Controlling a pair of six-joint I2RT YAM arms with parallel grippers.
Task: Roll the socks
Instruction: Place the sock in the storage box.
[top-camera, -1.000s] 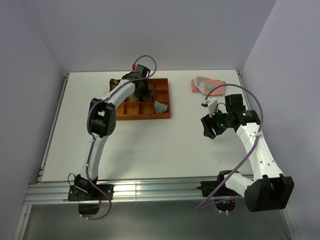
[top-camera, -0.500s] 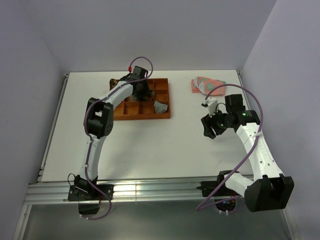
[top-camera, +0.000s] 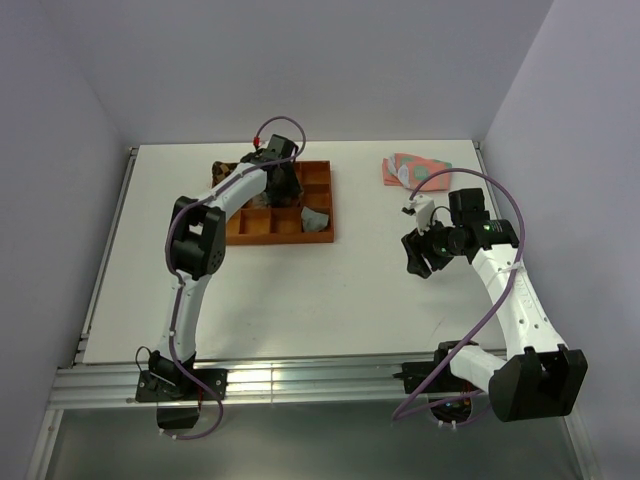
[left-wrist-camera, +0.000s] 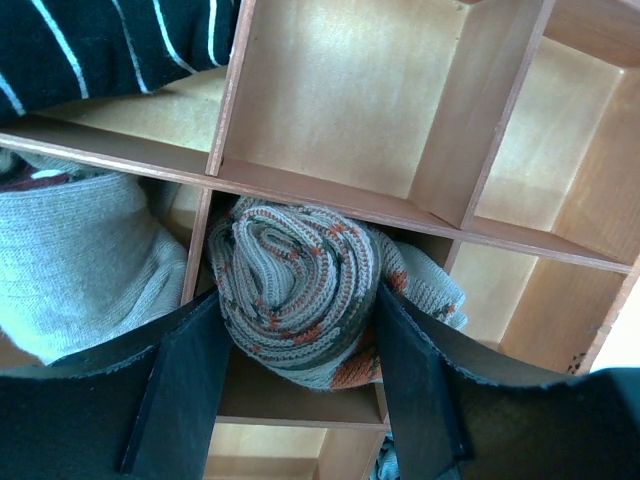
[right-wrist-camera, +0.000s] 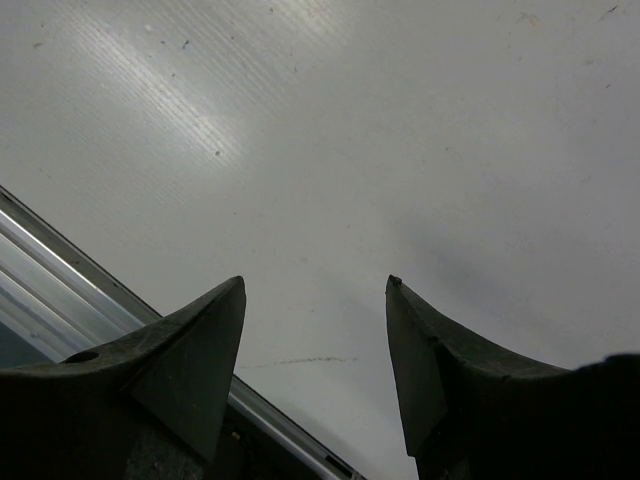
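The tan sock with orange and dark diamonds (left-wrist-camera: 300, 290) is rolled into a tight bundle and sits in a compartment of the orange wooden tray (top-camera: 262, 228). My left gripper (left-wrist-camera: 300, 300) straddles the roll with its jaws spread, and each finger just brushes a side of it. In the top view the left gripper (top-camera: 283, 183) reaches down into the tray's back rows. A grey sock (left-wrist-camera: 80, 260) fills the compartment next to the roll. My right gripper (right-wrist-camera: 315, 290) stands open over bare table, and the top view shows the right gripper (top-camera: 418, 255) well to the tray's right.
A black sock with white stripes (left-wrist-camera: 100, 40) lies in a farther compartment. A grey bundle (top-camera: 317, 218) sits at the tray's near right corner. The pink-and-green socks (top-camera: 412, 168) lie at the back right. A metal rail (right-wrist-camera: 60, 270) runs along the table edge.
The left wrist has shifted slightly toward the front left, and the tray has slid a little to the left with it. The right arm has stayed still.
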